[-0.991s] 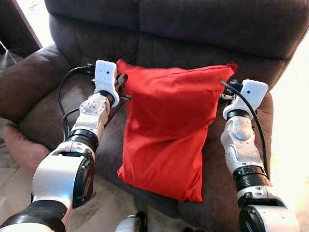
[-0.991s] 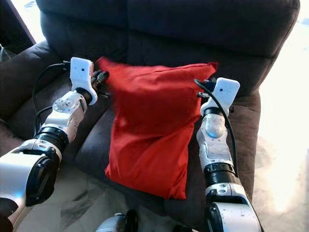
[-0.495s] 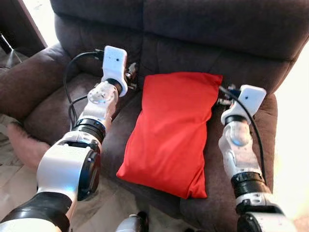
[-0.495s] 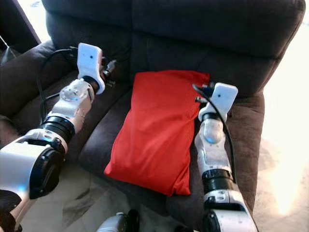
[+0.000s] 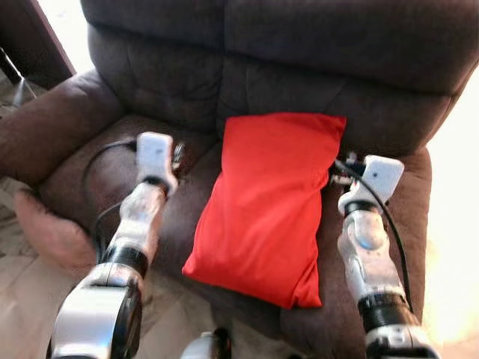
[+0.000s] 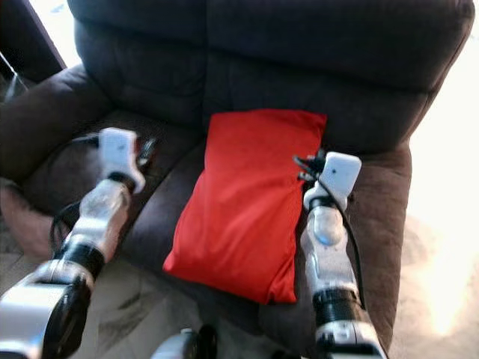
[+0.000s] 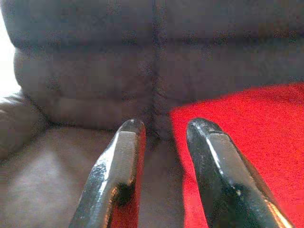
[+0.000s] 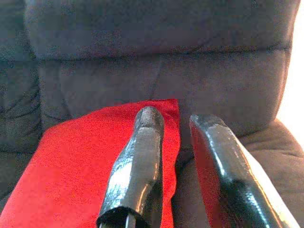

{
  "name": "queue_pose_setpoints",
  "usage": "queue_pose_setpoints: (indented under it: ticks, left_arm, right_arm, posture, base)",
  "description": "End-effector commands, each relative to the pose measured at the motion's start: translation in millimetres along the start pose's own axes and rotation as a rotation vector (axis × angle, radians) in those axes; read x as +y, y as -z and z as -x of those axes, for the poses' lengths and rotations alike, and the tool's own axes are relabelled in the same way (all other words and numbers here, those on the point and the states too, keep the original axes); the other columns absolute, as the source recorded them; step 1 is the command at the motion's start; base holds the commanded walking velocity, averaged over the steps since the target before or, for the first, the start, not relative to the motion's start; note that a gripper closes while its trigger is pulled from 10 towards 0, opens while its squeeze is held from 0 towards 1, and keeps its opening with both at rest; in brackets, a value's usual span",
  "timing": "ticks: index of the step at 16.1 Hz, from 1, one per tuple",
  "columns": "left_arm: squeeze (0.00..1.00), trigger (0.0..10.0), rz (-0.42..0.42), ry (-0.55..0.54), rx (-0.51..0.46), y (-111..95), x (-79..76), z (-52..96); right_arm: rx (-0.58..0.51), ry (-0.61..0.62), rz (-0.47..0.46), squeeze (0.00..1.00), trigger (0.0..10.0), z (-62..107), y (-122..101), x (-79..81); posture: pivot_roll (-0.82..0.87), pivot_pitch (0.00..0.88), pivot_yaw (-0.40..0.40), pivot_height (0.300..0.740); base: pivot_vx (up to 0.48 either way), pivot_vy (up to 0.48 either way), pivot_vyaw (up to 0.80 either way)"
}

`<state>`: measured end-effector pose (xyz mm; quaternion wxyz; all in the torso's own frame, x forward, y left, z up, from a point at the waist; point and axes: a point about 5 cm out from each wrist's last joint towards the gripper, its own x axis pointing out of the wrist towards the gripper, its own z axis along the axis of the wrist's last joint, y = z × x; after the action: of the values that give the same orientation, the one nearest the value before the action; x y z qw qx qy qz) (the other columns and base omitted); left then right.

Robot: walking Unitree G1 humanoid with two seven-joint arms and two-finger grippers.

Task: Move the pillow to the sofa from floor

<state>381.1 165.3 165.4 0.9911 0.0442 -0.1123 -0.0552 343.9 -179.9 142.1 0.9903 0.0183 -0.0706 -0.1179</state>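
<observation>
The dark brown sofa (image 5: pixel 299 45) took up most of the head views, its seat cushion carrying the red pillow (image 5: pixel 266 206). The pillow lay flat on the seat, its far edge against the foot of the backrest and its near corner hanging a little past the front edge of the cushion. Judged from that, the placing step was as good as done, and what was in hand was the letting go. The next move called for both arms to draw back toward the robot without catching the fabric; a nudge farther onto the seat might also be wise, given the overhang.

The left gripper (image 7: pixel 164 130) hung over the seat to the left of the pillow, apart from it, its jaws spread with nothing between them. The right gripper (image 8: pixel 175 121) sat just beside the pillow's right edge, jaws likewise spread and empty.

The head views gave the whole outline of the pillow, the armrest (image 5: pixel 45 134) on the left and a patch of pale floor (image 6: pixel 441 247) on the right. The wrist views gave what the head views could not: the gap between each pair of fingers, and, from the right wrist, the pillow's far right corner meeting the backrest.
</observation>
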Motion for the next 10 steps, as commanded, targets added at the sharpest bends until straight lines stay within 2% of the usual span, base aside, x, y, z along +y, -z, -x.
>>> queue_pose_setpoints:
  ticks: [1, 4, 10]
  left_arm:
    - [0.0, 10.0, 0.018, -0.051, -0.027, 3, 6.0, 9.3]
    - [0.0, 10.0, 0.027, -0.081, -0.042, 6, 3.5, 21.3]
    - [0.0, 10.0, 0.053, -0.111, -0.023, 8, 8.5, 32.1]
  right_arm:
    - [-0.011, -0.015, 0.007, 0.0, 10.0, 4.8, -1, 1.0]
    - [0.0, -0.027, 0.023, 0.0, 10.0, 8.8, 3, -0.8]
    - [0.002, -0.046, 0.025, 0.0, 10.0, 10.3, 2, 2.8]
  posture:
    - [0.15, 0.169, 0.061, 0.74]
    - [0.15, 0.168, 0.054, 0.74]
    - [0.16, 0.161, 0.045, 0.74]
  base:
    - [0.0, 0.0, 0.0]
    - [0.0, 0.0, 0.0]
    - [0.0, 0.0, 0.0]
